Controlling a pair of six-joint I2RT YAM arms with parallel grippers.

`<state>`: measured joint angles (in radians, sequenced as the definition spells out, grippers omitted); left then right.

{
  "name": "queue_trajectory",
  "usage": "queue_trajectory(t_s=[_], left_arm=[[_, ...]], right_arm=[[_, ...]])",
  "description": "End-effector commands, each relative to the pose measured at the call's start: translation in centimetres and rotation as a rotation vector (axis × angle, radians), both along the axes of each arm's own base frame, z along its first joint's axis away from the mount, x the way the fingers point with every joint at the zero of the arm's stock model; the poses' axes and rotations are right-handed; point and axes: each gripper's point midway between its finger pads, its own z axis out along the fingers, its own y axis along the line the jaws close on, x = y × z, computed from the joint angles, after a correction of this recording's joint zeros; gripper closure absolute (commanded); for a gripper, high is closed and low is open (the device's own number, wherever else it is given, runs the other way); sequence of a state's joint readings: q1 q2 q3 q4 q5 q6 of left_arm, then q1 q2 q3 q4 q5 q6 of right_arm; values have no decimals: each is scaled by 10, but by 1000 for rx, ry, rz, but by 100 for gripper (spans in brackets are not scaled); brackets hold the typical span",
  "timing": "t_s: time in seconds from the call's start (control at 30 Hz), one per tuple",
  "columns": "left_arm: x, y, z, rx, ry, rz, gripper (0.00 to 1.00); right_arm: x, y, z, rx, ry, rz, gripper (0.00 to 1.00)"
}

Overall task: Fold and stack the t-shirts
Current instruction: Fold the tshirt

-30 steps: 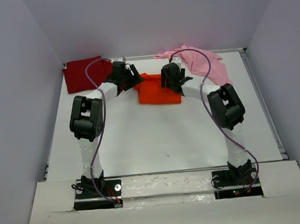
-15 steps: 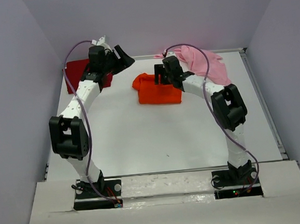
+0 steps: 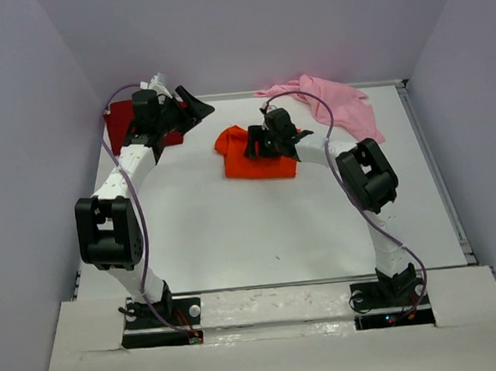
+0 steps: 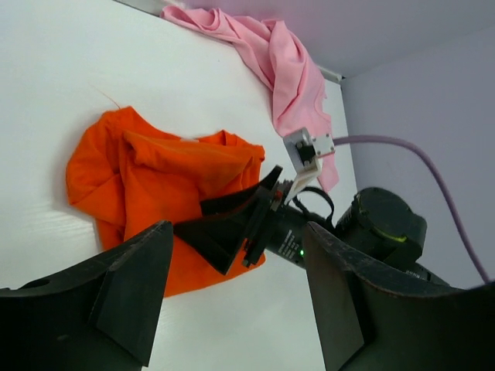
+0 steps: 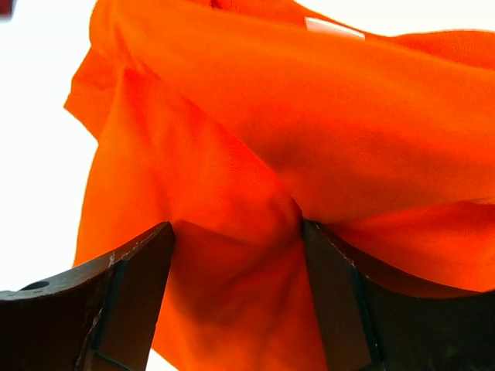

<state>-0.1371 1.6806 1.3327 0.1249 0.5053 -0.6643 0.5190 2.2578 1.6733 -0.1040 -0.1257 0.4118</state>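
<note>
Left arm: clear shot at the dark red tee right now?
Likely yes. The dark red tee lies uncovered at the back left, close by the left gripper, whose jaws are open and empty.

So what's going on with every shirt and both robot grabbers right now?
Orange t-shirt: bunched up, not neatly folded, middle of the table.
Dark red t-shirt: lying flat, far left corner.
Pink t-shirt: crumpled, unfolded, far right.
Left gripper: up in the air, jaws open, empty.
Right gripper: down on the orange t-shirt, jaws open with cloth between them.
</note>
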Motion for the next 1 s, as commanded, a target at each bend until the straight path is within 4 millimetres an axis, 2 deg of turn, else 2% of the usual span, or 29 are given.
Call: queue_trajectory(t_s=[0.0, 0.03, 0.07, 0.1, 0.13, 0.17, 0.2, 0.23, 0.27, 0.3, 0.33, 0.43, 0.57, 0.77, 0.97], left_arm=[[-7, 2, 45, -100, -108, -48, 25], [-7, 6, 44, -114, -97, -46, 25], [-6, 8, 45, -123, -105, -46, 25], [-6, 11, 47, -132, -105, -41, 25], [-8, 10, 48, -140, -102, -50, 25], [-10, 9, 52, -145, -115, -54, 25], [-12, 9, 57, -149, -127, -59, 25], [-12, 9, 59, -148, -132, -58, 25], [-12, 10, 61, -144, -140, -55, 25], [-13, 12, 62, -139, -142, -50, 25], [-11, 14, 61, -135, -138, -40, 25], [-9, 16, 58, -138, -132, -40, 25], [-9, 15, 54, -144, -125, -46, 25], [-8, 17, 52, -143, -121, -43, 25], [-10, 18, 56, -144, -130, -40, 25]], right_arm=[[-73, -11, -32, -12, 211, 22, 27], [-81, -11, -30, -9, 201, 17, 27], [-106, -21, -47, -32, 256, 5, 27], [-111, -25, -34, -23, 242, -7, 27], [-124, -24, -35, -36, 244, -2, 28], [-146, -35, -49, -65, 286, -8, 28], [-157, -39, -50, -75, 293, -8, 28], [-163, -40, -42, -70, 276, -9, 28], [-175, -43, -45, -81, 285, -3, 28], [-191, -55, -56, -105, 319, -11, 28], [-193, -60, -51, -106, 303, -23, 28], [-204, -73, -56, -134, 312, -37, 28], [-196, -74, -41, -144, 271, -48, 27], [-173, -57, -8, -105, 211, -35, 27], [-161, -49, -1, -105, 201, -30, 27]])
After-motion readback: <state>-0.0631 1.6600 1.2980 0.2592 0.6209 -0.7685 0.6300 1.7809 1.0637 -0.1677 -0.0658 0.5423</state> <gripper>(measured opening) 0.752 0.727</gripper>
